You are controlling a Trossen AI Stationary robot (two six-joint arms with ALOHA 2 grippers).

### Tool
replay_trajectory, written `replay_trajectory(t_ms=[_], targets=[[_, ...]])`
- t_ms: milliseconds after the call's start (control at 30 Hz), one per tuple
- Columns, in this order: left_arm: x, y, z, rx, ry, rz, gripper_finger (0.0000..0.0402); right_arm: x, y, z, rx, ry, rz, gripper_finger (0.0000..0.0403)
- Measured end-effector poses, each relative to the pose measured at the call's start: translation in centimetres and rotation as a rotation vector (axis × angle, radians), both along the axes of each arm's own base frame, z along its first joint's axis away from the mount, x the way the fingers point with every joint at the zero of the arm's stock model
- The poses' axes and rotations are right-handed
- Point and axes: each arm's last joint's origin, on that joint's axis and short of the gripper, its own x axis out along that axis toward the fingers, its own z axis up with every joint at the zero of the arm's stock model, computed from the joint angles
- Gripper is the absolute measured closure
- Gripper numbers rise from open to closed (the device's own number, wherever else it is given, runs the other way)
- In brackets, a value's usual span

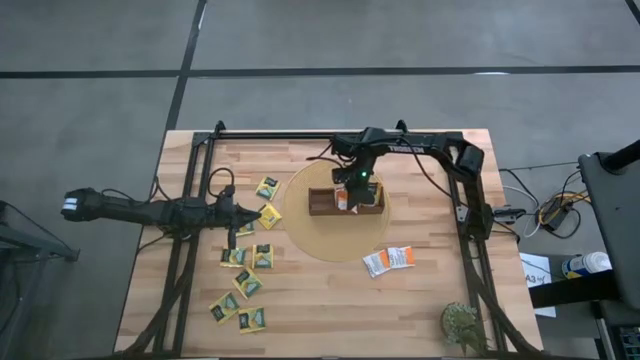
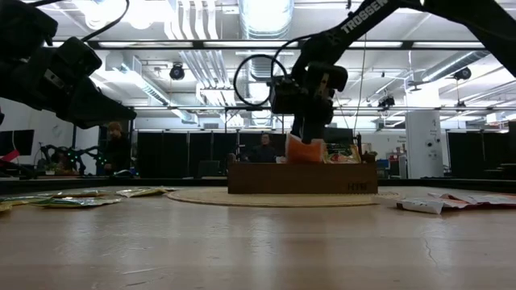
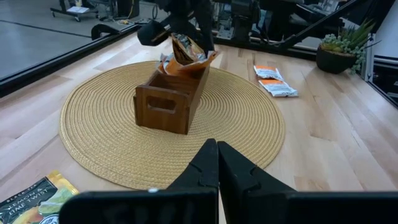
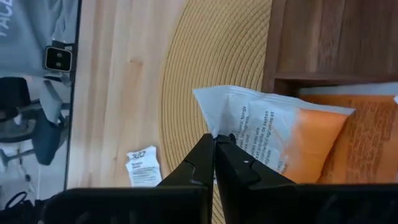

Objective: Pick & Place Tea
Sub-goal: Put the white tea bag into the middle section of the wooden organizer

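A brown wooden tray (image 1: 322,203) stands on a round woven mat (image 1: 330,240) at the table's middle. My right gripper (image 4: 214,144) hangs over the tray, shut on a white-and-orange tea packet (image 4: 280,140); the low view shows this packet (image 2: 305,151) reaching down into the tray (image 2: 302,179). More orange tea (image 4: 370,143) lies in the tray behind it. Several yellow-green tea packets (image 1: 247,282) lie flat on the table's left part, and two white-and-orange ones (image 1: 388,260) lie right of the mat. My left gripper (image 3: 216,158) waits shut above the table left of the mat, holding nothing. My right gripper pinches the packet's white end (image 4: 227,130), near a corner, between its two fingers. The fingers slant down from above and from the table's far side. The packet hangs tilted below them, its orange end (image 2: 302,155) down inside the tray.
A small potted plant (image 1: 462,325) stands at the table's near right corner. Black frame rails (image 1: 470,215) run along the left, far and right sides. One yellow-green packet (image 1: 270,213) lies just past my left gripper's tip, at the mat's left edge.
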Motion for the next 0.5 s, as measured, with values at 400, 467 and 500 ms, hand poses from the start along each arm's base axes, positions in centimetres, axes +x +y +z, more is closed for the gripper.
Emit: replay_trajectory(t_ms=[400,467,500], targets=[[0.0,0.0,0.0,0.0,0.0,0.0,0.0402,0.4,-1.4,2.0,-0.319,0.069,-0.035,0.0394],[0.0,0.0,0.0,0.0,0.0,0.0,0.0402,0.7,-1.7,2.7,-0.364,0.059,-0.044,0.0394],[0.0,0.0,0.0,0.0,0.0,0.0,0.0402,0.8,-1.9,3.0,-0.385,0.053,-0.047,0.0394]])
